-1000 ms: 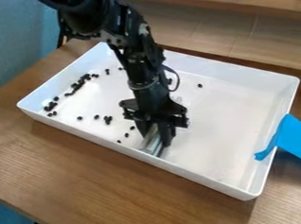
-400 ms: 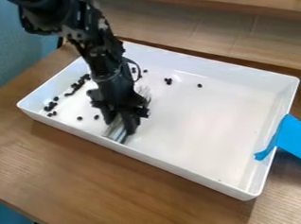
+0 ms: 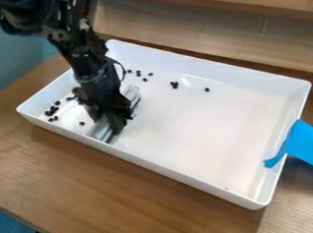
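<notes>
The black robot arm slants down from the upper left, its black two-finger gripper (image 3: 110, 128) low over the left part of the white rectangular plastic tray (image 3: 218, 194). The fingers are closed around a pale, shiny, elongated bar (image 3: 133, 97) lying slantwise inside the tray. Small round black beads (image 3: 174, 85) lie scattered near the left end and far side.

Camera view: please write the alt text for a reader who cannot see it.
A black robot gripper holds a silvery bar in a white tray on a wooden table, near scattered small black pieces; blue tape crosses one edge of the tray.
</notes>
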Motion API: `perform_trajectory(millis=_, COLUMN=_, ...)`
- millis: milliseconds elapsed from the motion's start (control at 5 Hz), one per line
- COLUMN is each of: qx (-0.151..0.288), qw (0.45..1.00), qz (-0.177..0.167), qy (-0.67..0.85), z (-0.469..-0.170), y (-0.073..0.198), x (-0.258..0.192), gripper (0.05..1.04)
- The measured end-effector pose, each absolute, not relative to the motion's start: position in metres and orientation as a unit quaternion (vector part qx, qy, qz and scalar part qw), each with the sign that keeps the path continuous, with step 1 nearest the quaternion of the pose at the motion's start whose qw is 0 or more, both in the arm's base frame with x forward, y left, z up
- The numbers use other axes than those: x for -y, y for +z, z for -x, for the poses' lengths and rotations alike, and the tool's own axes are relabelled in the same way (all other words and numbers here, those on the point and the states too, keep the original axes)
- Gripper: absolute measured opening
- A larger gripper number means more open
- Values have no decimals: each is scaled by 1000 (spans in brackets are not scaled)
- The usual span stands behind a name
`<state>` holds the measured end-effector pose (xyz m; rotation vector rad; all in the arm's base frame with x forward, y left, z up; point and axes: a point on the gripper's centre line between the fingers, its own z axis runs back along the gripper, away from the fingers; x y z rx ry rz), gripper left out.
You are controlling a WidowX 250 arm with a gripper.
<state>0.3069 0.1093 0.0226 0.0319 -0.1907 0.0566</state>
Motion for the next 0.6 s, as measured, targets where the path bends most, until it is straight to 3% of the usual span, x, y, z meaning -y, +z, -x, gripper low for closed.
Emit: perform_trajectory(millis=600, qx=85, qw=995, qz=-37, qy=37, z=-301, y=24, x=-182, gripper=396)
